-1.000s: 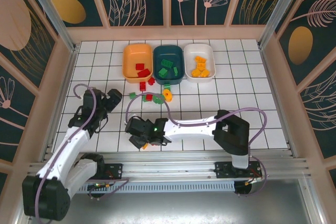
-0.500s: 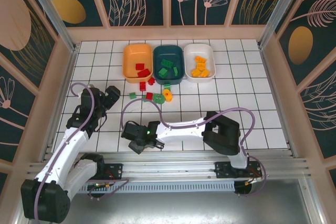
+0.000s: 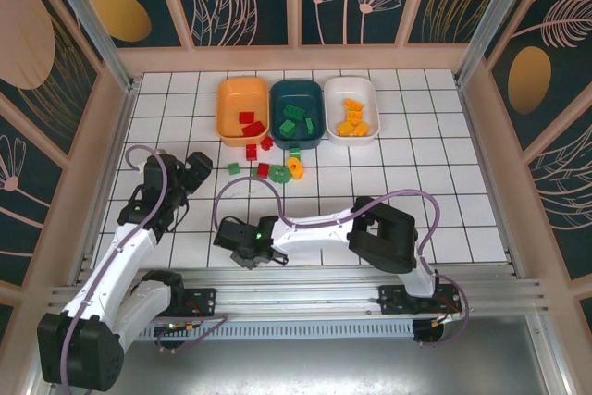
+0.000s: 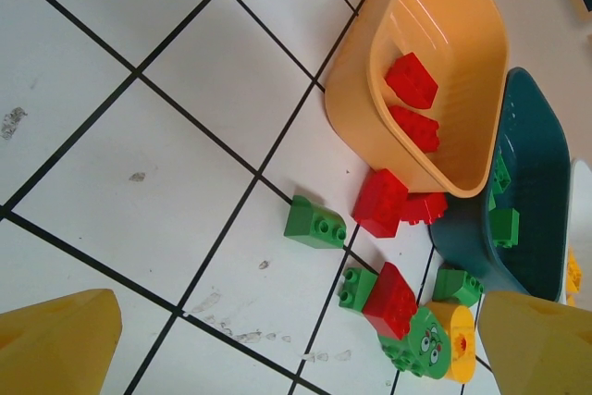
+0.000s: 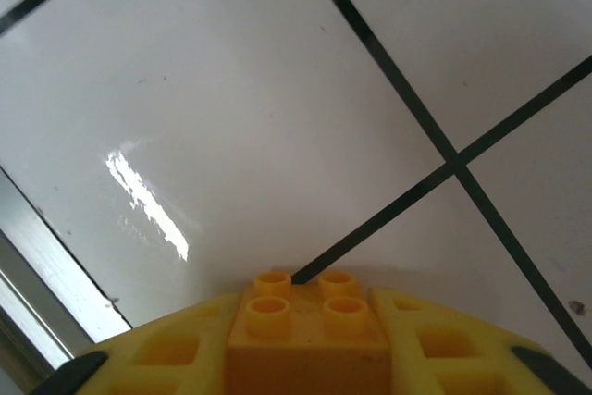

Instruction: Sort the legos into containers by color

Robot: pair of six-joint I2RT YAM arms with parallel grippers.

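Right jaws: closed on a yellow brick [image 5: 308, 321], one finger flush against each of its sides, its four studs showing.
Yellow brick's place: held between the fingertips, close to the tiles beside a black grout line. Whether it touches the surface cannot be told.
Right gripper [image 3: 248, 249]: low over the white tiled table [image 3: 416, 164], near the front edge and left of centre, well apart from the trays.
Left jaws: wide apart, with nothing between the fingers [image 4: 55, 344].
Left gripper [image 4: 296, 363]: above the tiles on the left, facing the loose bricks and the orange tray.
Loose bricks [image 3: 268, 166]: red and green pieces and a yellow ring [image 4: 458, 353], scattered just in front of the trays. Two red ones touch the orange tray's outer wall.
Orange tray [image 3: 231, 99]: at the far side, leftmost, with red bricks [image 4: 412, 80] inside.
Teal tray [image 3: 285, 94]: just beside the orange one, with green bricks [image 3: 296, 119] inside.
White tray [image 3: 370, 104]: rightmost, with yellow-orange bricks [image 3: 352, 117] inside.
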